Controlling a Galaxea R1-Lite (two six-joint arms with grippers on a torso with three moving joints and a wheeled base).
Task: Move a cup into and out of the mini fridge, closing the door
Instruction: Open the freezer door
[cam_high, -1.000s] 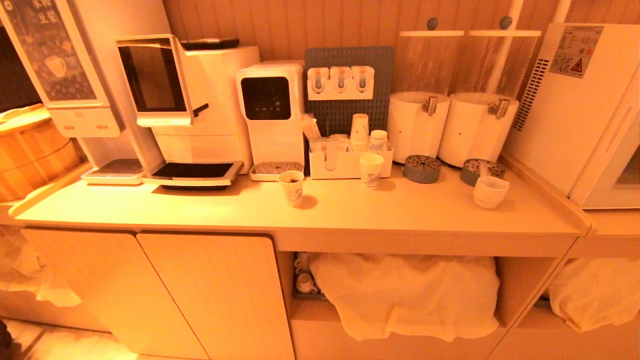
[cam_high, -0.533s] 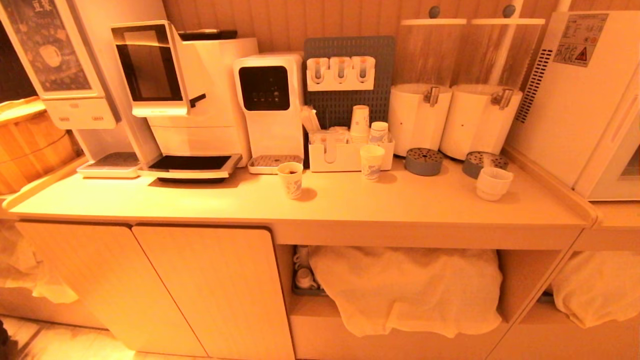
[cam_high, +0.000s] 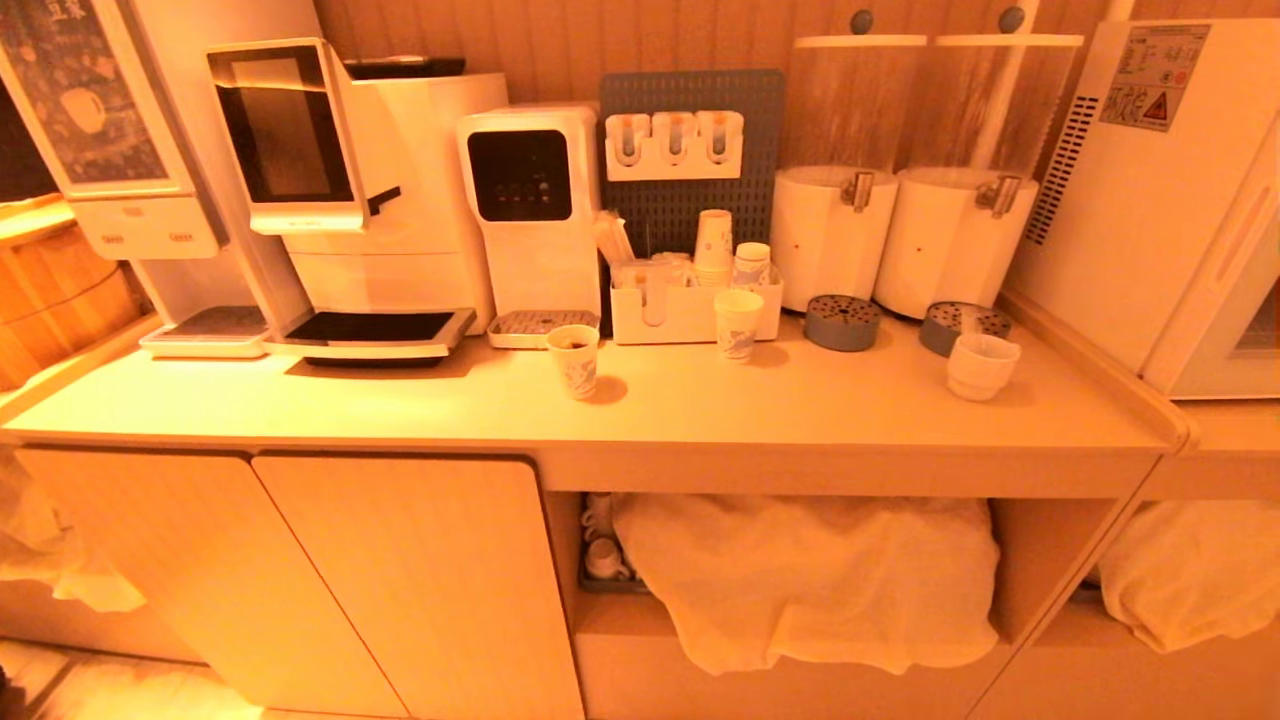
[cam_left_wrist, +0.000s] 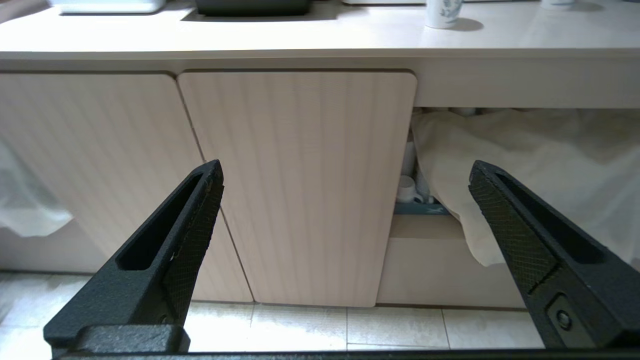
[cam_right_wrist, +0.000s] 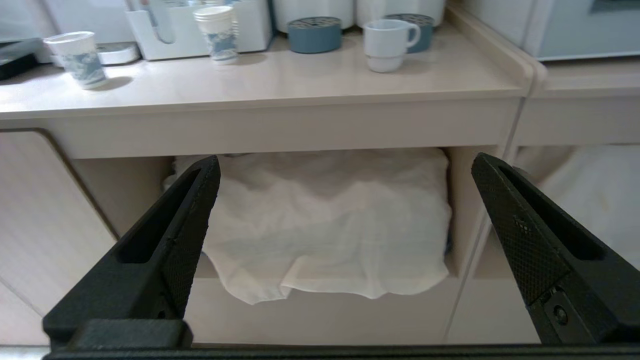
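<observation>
While both arms hung low in front of the cabinet, neither claw held anything. The left gripper (cam_left_wrist: 345, 172) stood spread wide and empty, its fingers (cam_left_wrist: 190, 225) framing a closed cabinet door (cam_left_wrist: 300, 185) straight ahead of it. Above and beyond that claw ran the counter (cam_left_wrist: 300, 35), with a paper cup (cam_left_wrist: 442, 12) on it up and off to its right side.

The right gripper (cam_right_wrist: 342, 172) was likewise spread wide and empty, pointed at a white cloth (cam_right_wrist: 325, 225) draped in the open shelf under the counter. The cup (cam_right_wrist: 387, 42) stood upright on the counter, well above and ahead of this claw and a little to its right, handle turned toward the mini fridge (cam_right_wrist: 575, 25). It sat just in front of a round grey drip tray (cam_right_wrist: 417, 22), close enough that I could not tell whether they touched. A second grey tray (cam_right_wrist: 315, 34) lay beside it, further to the claw's left, and two printed paper cups (cam_right_wrist: 220, 32) stood further left again.

From the head view the cup (cam_high: 982, 365) was on the counter's right part, near its raised edge, and apart from the mini fridge (cam_high: 1150, 200), which stood on the next surface to the right. The door (cam_high: 1235, 290) appeared closed, though only its edge and a corner of glass showed. Neither arm appeared in that view.
</observation>
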